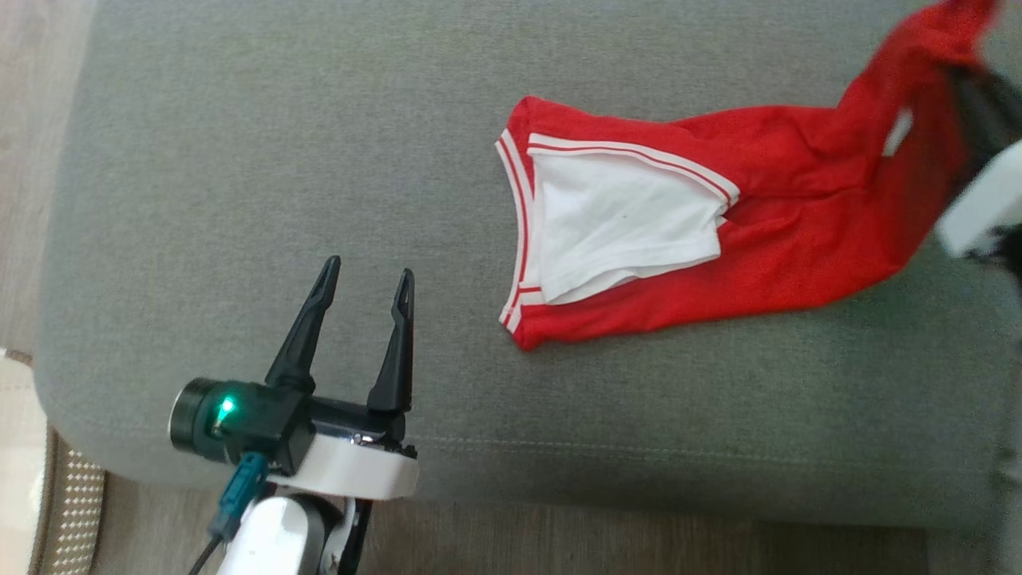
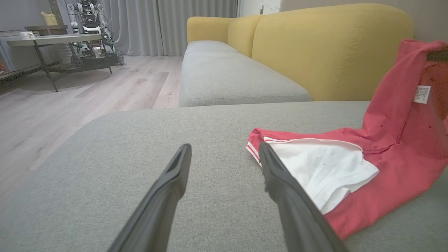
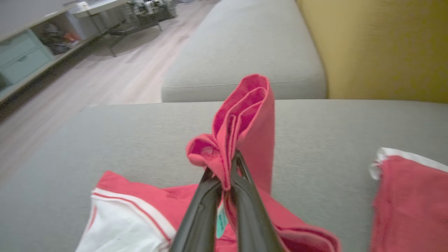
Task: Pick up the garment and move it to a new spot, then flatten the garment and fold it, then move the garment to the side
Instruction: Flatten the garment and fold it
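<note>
Right gripper [image 3: 224, 164] on garment [image 1: 782, 239], probably hem

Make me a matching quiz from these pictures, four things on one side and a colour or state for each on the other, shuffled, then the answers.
1. left gripper
2. right gripper
3. sofa backrest
4. seat cushion

A. grey
B. shut on the garment
C. yellow
D. open, holding nothing

Pairs: 1-D, 2-B, 3-C, 4-A
</note>
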Motion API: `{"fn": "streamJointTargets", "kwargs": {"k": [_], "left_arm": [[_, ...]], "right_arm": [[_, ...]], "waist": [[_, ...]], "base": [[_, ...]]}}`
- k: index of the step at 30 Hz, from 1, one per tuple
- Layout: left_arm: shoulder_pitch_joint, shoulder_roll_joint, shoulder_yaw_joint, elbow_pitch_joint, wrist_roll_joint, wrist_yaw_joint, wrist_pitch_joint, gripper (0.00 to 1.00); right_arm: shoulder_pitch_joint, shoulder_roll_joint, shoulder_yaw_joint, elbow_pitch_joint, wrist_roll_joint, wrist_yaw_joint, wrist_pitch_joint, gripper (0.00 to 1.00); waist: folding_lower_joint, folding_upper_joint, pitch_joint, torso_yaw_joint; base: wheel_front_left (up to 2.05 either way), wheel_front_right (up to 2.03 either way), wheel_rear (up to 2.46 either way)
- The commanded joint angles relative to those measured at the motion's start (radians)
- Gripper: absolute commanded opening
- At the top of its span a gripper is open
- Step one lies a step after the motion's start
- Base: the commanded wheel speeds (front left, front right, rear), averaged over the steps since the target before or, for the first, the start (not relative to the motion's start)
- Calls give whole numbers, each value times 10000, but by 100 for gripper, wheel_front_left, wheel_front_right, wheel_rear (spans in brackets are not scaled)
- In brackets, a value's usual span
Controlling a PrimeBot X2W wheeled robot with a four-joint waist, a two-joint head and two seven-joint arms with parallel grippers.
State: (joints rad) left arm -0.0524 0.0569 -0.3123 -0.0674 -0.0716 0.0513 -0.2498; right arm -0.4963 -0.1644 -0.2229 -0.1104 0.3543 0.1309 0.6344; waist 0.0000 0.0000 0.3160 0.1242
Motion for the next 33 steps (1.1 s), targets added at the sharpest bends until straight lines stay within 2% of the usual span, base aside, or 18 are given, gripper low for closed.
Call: {"fn": "streamJointTargets", "kwargs": {"k": [1,7,16,22,31,32,33], "left_arm": [[-309,-46,294,-303,73,-35,-120,100],[-319,-59,197,-263,-7,-12,-120,100],[-355,-64,18,-191,-243,86,-120,100],[-432,-65,-177,-177,-385,193,-120,100],[-556,-65,-502,-30,-496,233,-120,100],[-545,-65,-519,-17,-501,237,-120,100],[-532,-65,-533,-2,-508,238,-120,100]], "right_arm": [[68,148,441,-532,160,-2,67,0],[108,720,2013,-449,343,-2,-78,0],[130,1071,3106,650,439,-2,-477,0],[-133,1133,3769,1962,373,-2,-730,0],[-1008,1140,4490,4374,940,-2,-1539,0],[-1082,1140,4568,4562,1002,-2,-1640,36],[-1143,1140,4629,4700,1151,-2,-1755,100]], "waist": [[0,0,-41,89],[0,0,-172,492],[0,0,-205,1005],[0,0,-165,1260],[0,0,-331,1512],[0,0,-356,1527],[0,0,-384,1542]], "base": [[0,0,0],[0,0,0],[0,0,0],[0,0,0],[0,0,0],[0,0,0],[0,0,0]]}}
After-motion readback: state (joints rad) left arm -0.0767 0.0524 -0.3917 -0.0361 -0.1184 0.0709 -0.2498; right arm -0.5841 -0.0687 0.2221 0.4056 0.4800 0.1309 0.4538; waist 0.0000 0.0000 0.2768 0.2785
